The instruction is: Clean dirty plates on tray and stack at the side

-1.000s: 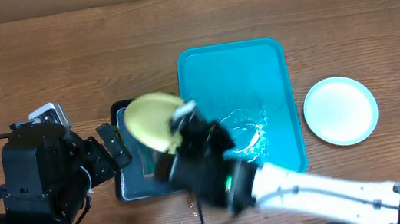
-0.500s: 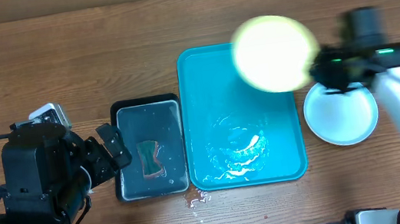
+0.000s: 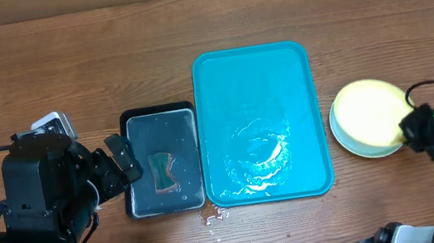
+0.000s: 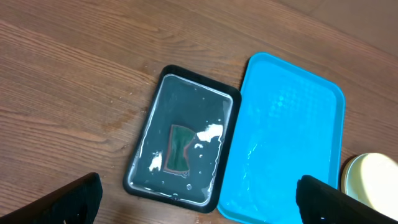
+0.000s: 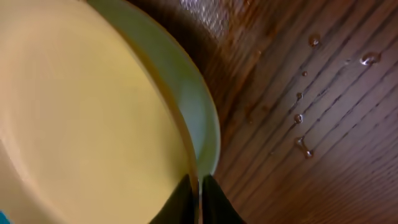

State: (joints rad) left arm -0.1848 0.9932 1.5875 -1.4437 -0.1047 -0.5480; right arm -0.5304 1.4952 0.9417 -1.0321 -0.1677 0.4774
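Note:
The turquoise tray (image 3: pixel 294 69) lies mid-table with only a pool of water in it, and shows again in the left wrist view (image 4: pixel 292 124). Right of it a yellow-green plate (image 3: pixel 371 114) rests on a light blue plate (image 3: pixel 344 145). My right gripper (image 3: pixel 409 128) is shut on the yellow-green plate's right rim. In the right wrist view the gripper (image 5: pixel 199 182) pinches that thin rim, the yellow-green plate (image 5: pixel 81 106) filling the left and the lower plate's edge (image 5: pixel 205 124) just beyond. My left gripper (image 3: pixel 125 159) stands open left of the black tray, holding nothing (image 4: pixel 199 186).
A small black tray (image 3: pixel 145 202) of water with a dark sponge (image 3: pixel 162 172) sits against the turquoise tray's left side. Water is spilled on the wood at the trays' front edge (image 3: pixel 213 216). Drops lie on the table beside the stacked plates (image 5: pixel 301 143).
My right arm carried the yellow-green plate from over the black tray, across the turquoise tray, and set it down onto the light blue plate at the right. The left arm stayed still.

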